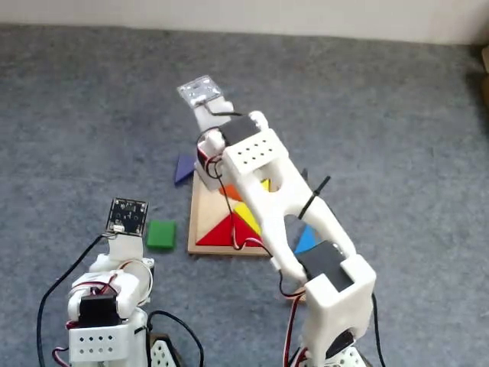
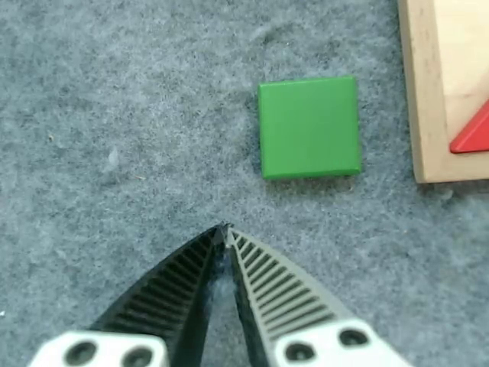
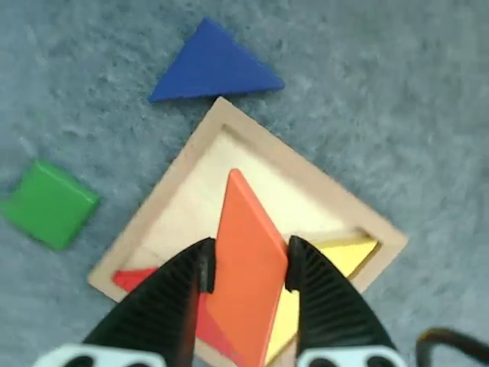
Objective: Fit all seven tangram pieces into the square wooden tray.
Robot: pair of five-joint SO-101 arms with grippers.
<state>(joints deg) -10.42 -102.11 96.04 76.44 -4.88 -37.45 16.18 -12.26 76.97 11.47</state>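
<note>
My right gripper [image 3: 248, 256] is shut on an orange parallelogram [image 3: 244, 252], held over the bare wood of the square wooden tray [image 3: 164, 202]. A red piece [image 3: 130, 281] and a yellow piece [image 3: 348, 256] lie in the tray; the high view also shows a light blue piece [image 1: 306, 239] to the right of the tray. A dark blue triangle [image 3: 214, 65] lies on the carpet just past the tray's corner. A green square [image 2: 309, 126] lies on the carpet beside the tray's edge [image 2: 422, 92]. My left gripper [image 2: 224, 232] is shut and empty, a little short of the green square.
Grey carpet covers the whole work surface [image 1: 367, 115]. The right arm [image 1: 275, 191] stretches across the tray in the high view and hides much of it. The left arm [image 1: 114, 298] sits near its base at the front left.
</note>
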